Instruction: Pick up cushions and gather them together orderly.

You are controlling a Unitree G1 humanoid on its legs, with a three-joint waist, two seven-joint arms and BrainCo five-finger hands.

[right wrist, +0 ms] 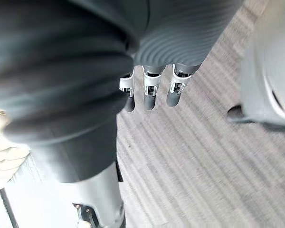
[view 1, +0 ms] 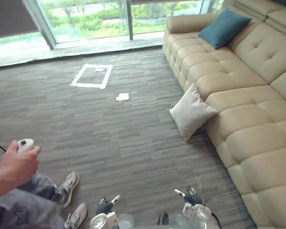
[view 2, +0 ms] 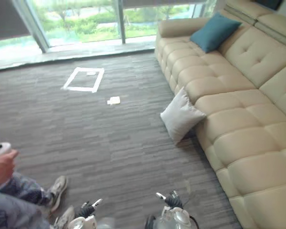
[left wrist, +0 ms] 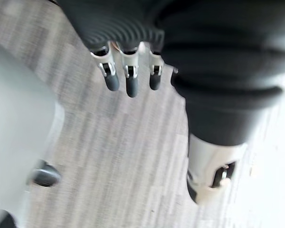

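Observation:
A pale grey cushion [view 1: 191, 112] stands tilted on the carpet, leaning against the front of the beige sofa [view 1: 250, 138]. At the sofa's far end a teal cushion [view 1: 224, 27] rests against the backrest near the armrest. My left hand [view 1: 105, 206] and right hand [view 1: 191, 196] hang low at the near edge of the view, well short of both cushions. In the left wrist view the left hand's fingers [left wrist: 128, 78] point well forward over the carpet and hold nothing. The right hand's fingers [right wrist: 151, 90] point the same way, also without anything in them.
A person sits at the near left, holding a white controller [view 1: 25, 144], shoes [view 1: 69, 183] on the carpet close to my left side. A white tape square [view 1: 92, 76] and a small paper scrap [view 1: 123, 97] lie further out. Glass windows [view 1: 86, 19] line the far wall.

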